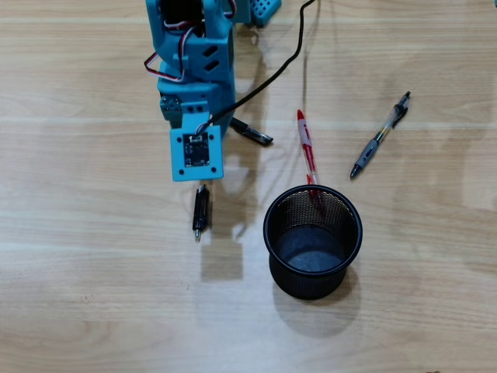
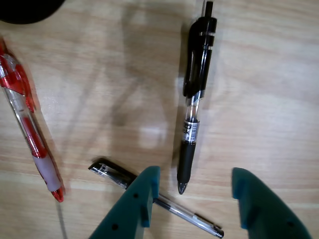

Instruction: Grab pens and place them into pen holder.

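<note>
My gripper (image 2: 194, 172) is open and empty, just above the table. In the wrist view the black pen (image 2: 197, 89) lies with its tip between the jaws. The clear pen with black cap (image 2: 112, 172) lies slantwise under the left finger (image 2: 142, 199). The red-and-white pen (image 2: 30, 129) lies at the left. In the overhead view the arm's wrist (image 1: 194, 151) hides the fingers. The black pen (image 1: 200, 211) pokes out below it, and the clear pen (image 1: 252, 132) to its right. The red-and-white pen (image 1: 307, 144) ends at the rim of the black mesh pen holder (image 1: 312, 200). The clear-and-grey pen (image 1: 379, 136) lies further right.
A black cable (image 1: 272, 74) runs from the arm's wrist up to the top edge. The wooden table (image 1: 93, 295) stretches to every edge. The holder's dark rim (image 2: 25, 10) shows in the top left corner of the wrist view.
</note>
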Available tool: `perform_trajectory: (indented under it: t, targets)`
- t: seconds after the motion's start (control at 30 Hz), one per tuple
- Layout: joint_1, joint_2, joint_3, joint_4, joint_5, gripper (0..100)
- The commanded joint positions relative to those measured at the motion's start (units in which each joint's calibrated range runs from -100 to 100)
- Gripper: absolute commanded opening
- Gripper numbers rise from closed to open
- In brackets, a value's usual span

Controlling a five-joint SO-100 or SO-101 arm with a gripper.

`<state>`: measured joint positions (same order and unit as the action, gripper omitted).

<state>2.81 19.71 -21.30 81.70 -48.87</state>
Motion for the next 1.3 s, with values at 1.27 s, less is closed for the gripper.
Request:
perform_trajectory:
  t: [1.27]
  targets:
    - [0.3, 19.1, -2.6, -6.7, -2.6, 8]
